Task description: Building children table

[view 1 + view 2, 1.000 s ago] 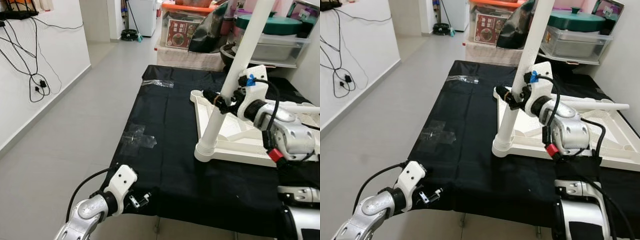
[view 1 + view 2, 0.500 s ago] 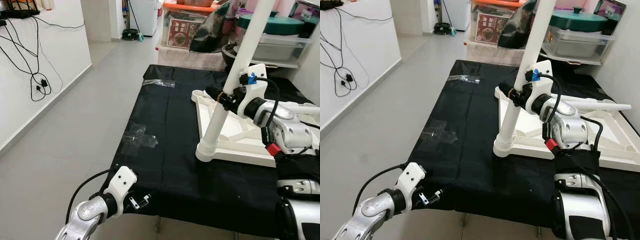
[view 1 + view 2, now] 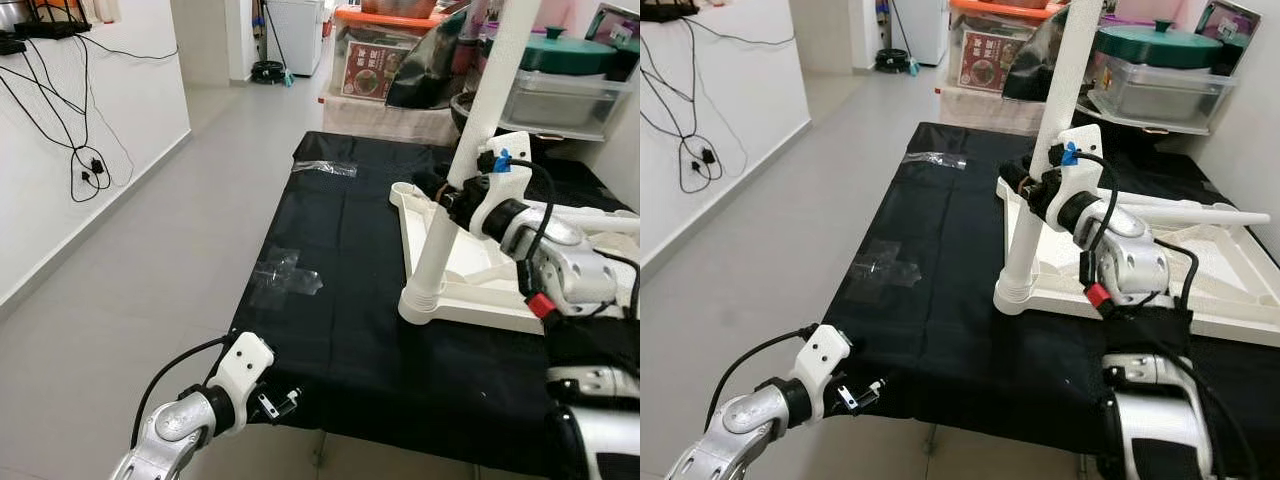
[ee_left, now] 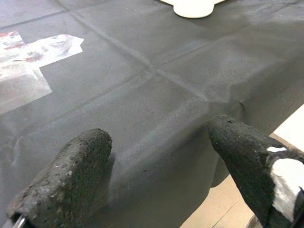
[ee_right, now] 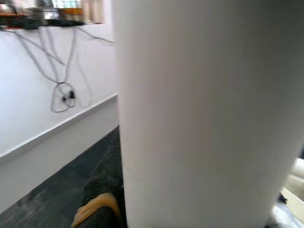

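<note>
Since a second ago the view has shifted a bit, so that's the head moving; the right arm has crept slightly up-frame with the leg, which reads a touch more upright now. Left arm unchanged.

Right jaws (image 3: pixel 447 193) are clamped on the white table leg (image 3: pixel 462 170) about mid-shaft. In the right wrist view the leg sits hard against the inner finger (image 5: pixel 102 199), no gap. My read: I'm holding it mid-height to steer it while its ribbed foot seats in the corner socket of the upturned white tabletop (image 3: pixel 470 262). The foot is at the tabletop's near-left corner, roughly 7 o'clock from the jaws; the shaft runs on toward 1 o'clock and out of frame.

The tabletop lies underside-up on the black-draped table (image 3: pixel 340 270), over at the 3 o'clock side. A second white leg (image 3: pixel 1185 212) lies loose across it, beyond my right forearm.

Left jaws (image 3: pixel 278 403) are spread wide and hold nothing, down at the near edge of the cloth around 7 o'clock, well apart from the tabletop. Left wrist view shows both fingertips (image 4: pixel 71 175) apart over bare cloth, with clear tape (image 4: pixel 28 61) patches further in. Looks parked, out of the way.
</note>
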You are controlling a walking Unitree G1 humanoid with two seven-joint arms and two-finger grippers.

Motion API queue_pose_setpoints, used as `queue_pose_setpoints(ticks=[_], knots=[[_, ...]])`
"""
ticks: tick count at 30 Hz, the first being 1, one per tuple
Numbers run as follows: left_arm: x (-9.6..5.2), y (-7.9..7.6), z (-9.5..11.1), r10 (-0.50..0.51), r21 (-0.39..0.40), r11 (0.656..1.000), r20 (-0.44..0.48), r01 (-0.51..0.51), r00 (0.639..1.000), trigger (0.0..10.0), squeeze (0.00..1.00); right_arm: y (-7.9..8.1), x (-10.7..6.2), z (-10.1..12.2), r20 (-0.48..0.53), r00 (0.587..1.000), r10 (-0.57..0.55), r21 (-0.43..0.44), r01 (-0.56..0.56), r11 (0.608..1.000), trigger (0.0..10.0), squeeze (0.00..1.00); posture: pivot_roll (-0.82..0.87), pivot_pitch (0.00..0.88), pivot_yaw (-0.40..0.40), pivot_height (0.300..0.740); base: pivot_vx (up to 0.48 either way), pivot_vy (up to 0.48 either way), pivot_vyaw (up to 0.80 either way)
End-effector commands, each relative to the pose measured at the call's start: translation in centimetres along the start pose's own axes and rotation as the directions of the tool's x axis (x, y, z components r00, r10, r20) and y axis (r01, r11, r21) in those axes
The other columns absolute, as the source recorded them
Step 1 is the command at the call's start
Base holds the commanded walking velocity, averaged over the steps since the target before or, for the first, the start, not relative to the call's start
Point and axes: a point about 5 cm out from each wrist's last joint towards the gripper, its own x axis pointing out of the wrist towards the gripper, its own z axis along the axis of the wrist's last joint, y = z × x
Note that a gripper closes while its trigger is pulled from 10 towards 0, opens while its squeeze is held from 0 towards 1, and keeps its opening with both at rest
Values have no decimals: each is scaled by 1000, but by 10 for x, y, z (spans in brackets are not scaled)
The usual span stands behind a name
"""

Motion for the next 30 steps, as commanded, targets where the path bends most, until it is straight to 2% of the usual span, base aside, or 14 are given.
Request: queue_pose_setpoints(ticks=[1,2,5,6,9,10,12,13,14,21,27,28,29,30], knots=[[0,-1,-5,-3,-2,1000,-21,3,1000,10000,0,-12,-5,-1,-15,991,-131,-6,131,991,0,0,-2,0,-75,740,0,0,0],[0,-1,-5,-3,-2,1000,-21,3,1000,10000,0,-12,-5,-1,-15,991,-131,-6,131,991,0,0,-2,0,-75,740,0,0,0],[0,0,-6,-1,-2,1000,-21,1,1000,10000,0,-8,-9,-18,-63,947,-315,8,316,949,0,0,0,0,-77,740,0,0,0],[0,0,-6,-1,-2,1000,-21,1,1000,10000,0,-8,-9,-18,-63,947,-315,8,316,949,0,0,0,0,-77,740,0,0,0],[0,0,-6,3,-1,1000,-20,-3,1000,10000,0,13,-14,-43,-143,890,-432,13,438,899,0,0,2,0,-78,740,0,0,0],[0,0,-6,3,-1,1000,-20,-3,1000,10000,0,13,-14,-43,-143,890,-432,13,438,899,0,0,2,0,-78,740,0,0,0],[0,0,-5,8,2,1000,-20,-8,1000,10000,0,29,-18,-58,-186,836,-517,20,529,848,0,0,12,0,-87,740,0,0,0],[0,0,-5,8,2,1000,-20,-8,1000,10000,0,29,-18,-58,-186,836,-517,20,529,848,0,0,12,0,-87,740,0,0,0],[0,1,-5,12,3,1000,-19,-12,1000,10000,0,35,-19,-64,-201,809,-553,29,569,822,0,0,12,0,-87,740,0,0,0],[0,1,-5,19,4,1000,-19,-19,1000,10000,0,45,-17,-65,-229,770,-596,9,614,789,0,0,11,0,-97,740,0,0,0],[2,-1,-4,18,1,1000,-14,-18,1000,10000,0,40,-14,-59,-229,748,-623,-11,638,770,0,0,9,0,-101,740,0,0,0],[3,-1,-4,19,0,1000,-13,-19,1000,10000,0,39,-14,-58,-232,742,-629,-15,643,765,2824,0,9,0,-101,740,0,0,0],[3,-1,-4,19,0,1000,-13,-19,1000,10000,0,39,-13,-57,-240,742,-626,-20,641,767,10000,0,9,0,-99,740,0,0,0],[3,-1,-4,19,0,1000,-13,-19,1000,10000,0,39,-13,-57,-240,742,-626,-20,641,767,10000,0,9,0,-99,740,0,0,0]])
